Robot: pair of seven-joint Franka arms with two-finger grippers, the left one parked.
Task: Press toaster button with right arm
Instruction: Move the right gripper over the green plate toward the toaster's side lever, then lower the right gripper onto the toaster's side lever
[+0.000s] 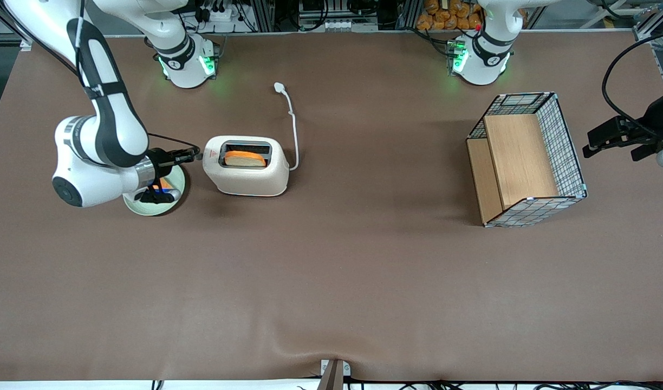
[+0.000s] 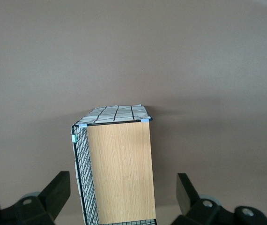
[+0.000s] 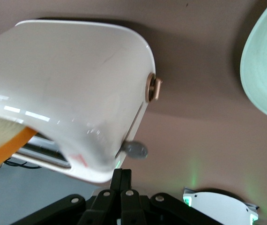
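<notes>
- The toaster (image 1: 247, 165) is located on the brown counter (image 1: 331, 281), toward the working arm's end, with a slice of bread (image 1: 245, 158) seated in one slot.
- The toaster button (image 3: 135, 150) is identified as the small grey lever projecting from the narrow end of the toaster, at the end that faces the right arm (image 1: 101, 135).
- The gripper (image 1: 193, 156) is positioned just beside that narrow end, level with the toaster's upper part, above the edge of a pale green plate (image 1: 175, 199).
- In the right wrist view the fingers (image 3: 122, 180) are seen clenched together into a single tip, with nothing grasped between them.
- The tip is aligned closely with the lever; contact cannot be confirmed, as a small gap appears to remain in the right wrist view.
- The bread is still raised above the slot, so the lever is judged not yet pressed down.
- Status: the approach is judged essentially complete; the downward press along the lever's slot is judged to remain.
- A round beige knob (image 3: 153, 88) is mounted on the same end face, apart from the lever, and is not the target.
</notes>
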